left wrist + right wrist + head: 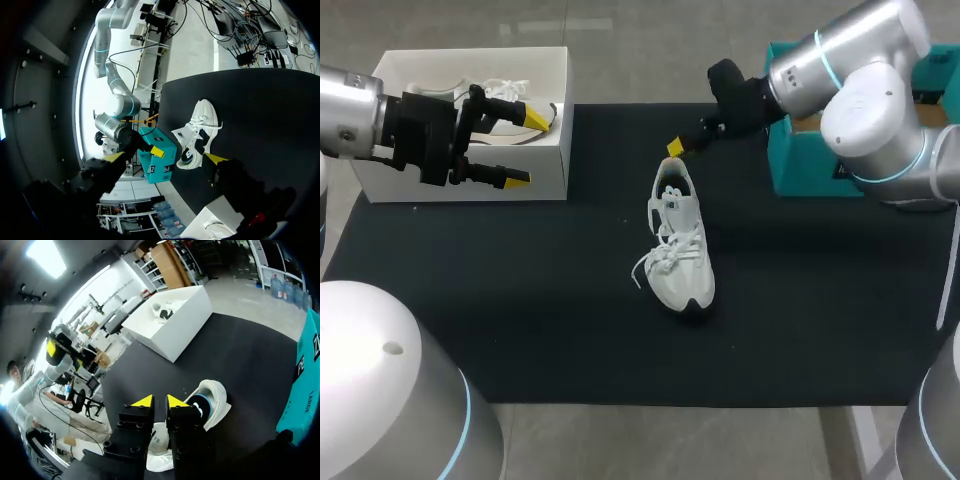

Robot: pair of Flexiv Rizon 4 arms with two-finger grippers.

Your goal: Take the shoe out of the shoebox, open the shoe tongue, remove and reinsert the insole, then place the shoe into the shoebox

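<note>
- Your black counter [820, 300] carried everything.
- The white shoebox [550, 170] sat open at the counter's ten o'clock corner, with a second white shoe [505, 92] inside.
- A teal box [800, 165] stood at the two o'clock edge.
- The white shoe [680, 250] stood upright near the centre, out of the shoebox, heel toward twelve, toe toward six.
- Your left pincer [525, 148] hung over the shoebox's front wall, fingers wide apart, holding nothing.
- Your right pincer [675, 147] hovered at the shoe's twelve o'clock, just beside the heel, tips nearly together, gripping nothing.
</note>
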